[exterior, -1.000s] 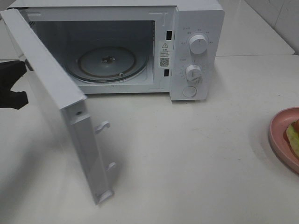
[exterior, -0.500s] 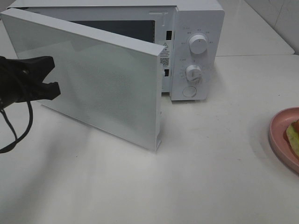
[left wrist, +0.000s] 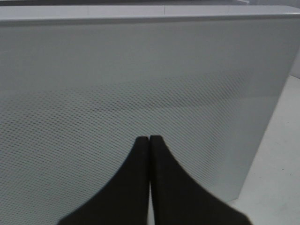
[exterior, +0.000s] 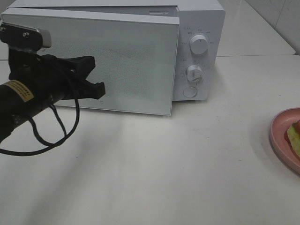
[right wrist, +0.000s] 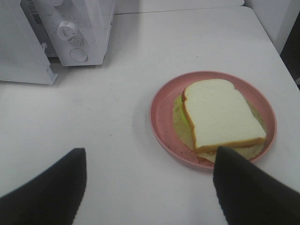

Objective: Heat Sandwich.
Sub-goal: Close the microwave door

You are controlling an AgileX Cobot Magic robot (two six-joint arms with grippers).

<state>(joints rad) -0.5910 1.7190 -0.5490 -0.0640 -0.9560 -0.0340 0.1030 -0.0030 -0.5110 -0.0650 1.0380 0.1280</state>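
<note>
With left gripper (left wrist: 149,140) fingers pressed tight together, gripping nothing, tips sitting at the microwave door (exterior: 122,61), which is hanging nearly shut, the risk is obvious: door is closing w/ the sandwich (right wrist: 220,115) sitting outside on the pink plate (right wrist: 161,110), well apart from the oven. Right gripper (right wrist: 150,180) is hovering wide open beside the plate, empty; once door's latched there's no way to load.

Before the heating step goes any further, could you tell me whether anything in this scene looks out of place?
Yes: the sandwich sits on its pink plate out on the table, while the shut left gripper is at the front of the microwave door, which is nearly closed.
</note>
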